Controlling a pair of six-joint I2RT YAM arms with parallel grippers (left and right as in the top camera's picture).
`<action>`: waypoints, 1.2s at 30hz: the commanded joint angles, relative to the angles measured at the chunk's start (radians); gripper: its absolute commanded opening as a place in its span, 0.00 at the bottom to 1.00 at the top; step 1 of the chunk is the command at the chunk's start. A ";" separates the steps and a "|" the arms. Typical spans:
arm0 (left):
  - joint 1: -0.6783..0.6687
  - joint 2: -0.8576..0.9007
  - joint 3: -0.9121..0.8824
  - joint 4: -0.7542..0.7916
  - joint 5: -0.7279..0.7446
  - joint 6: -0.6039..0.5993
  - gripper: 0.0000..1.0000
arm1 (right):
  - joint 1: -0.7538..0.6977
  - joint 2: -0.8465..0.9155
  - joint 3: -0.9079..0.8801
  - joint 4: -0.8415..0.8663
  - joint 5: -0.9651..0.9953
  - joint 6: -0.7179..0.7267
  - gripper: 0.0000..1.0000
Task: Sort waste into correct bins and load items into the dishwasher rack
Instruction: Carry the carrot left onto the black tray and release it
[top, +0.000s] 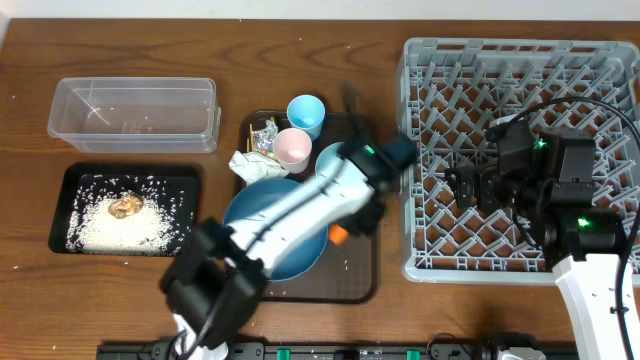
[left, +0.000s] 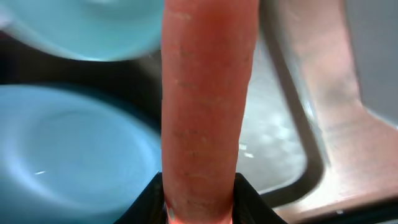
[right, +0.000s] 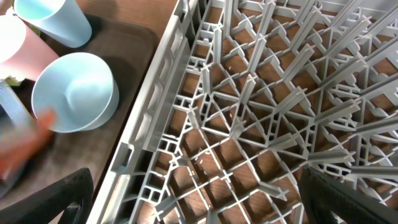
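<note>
My left gripper (top: 350, 222) is low over the brown serving tray, shut on the orange carrot (top: 339, 234). In the left wrist view the carrot (left: 208, 106) stands out from between the jaws (left: 199, 196). The large dark blue bowl (top: 270, 228), smaller light blue bowl (top: 335, 163), pink cup (top: 292, 150) and light blue cup (top: 305, 115) stand on that tray, with the wrapper (top: 263, 135) and napkin (top: 250, 165). My right gripper (top: 462, 185) hangs open and empty over the grey rack (top: 520, 60), and its jaws (right: 205, 208) are spread wide. I can make out the chopsticks beside the wrapper.
The clear tub (top: 130, 112) stands at the back left. The black tray (top: 75, 190) in front of it holds rice and a brown lump (top: 125, 206). The brown serving tray (top: 365, 280) lies between the bins and the rack. My left arm crosses the dark blue bowl.
</note>
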 joint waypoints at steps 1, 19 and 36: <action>0.131 -0.046 0.019 -0.021 -0.045 0.011 0.21 | 0.013 0.002 0.013 0.002 0.002 0.011 0.99; 1.013 -0.050 0.011 0.043 -0.045 -0.043 0.19 | 0.013 0.002 0.013 0.011 0.002 0.011 0.99; 1.300 -0.030 -0.170 0.226 -0.045 -0.175 0.28 | 0.013 0.002 0.013 0.008 0.002 0.011 0.99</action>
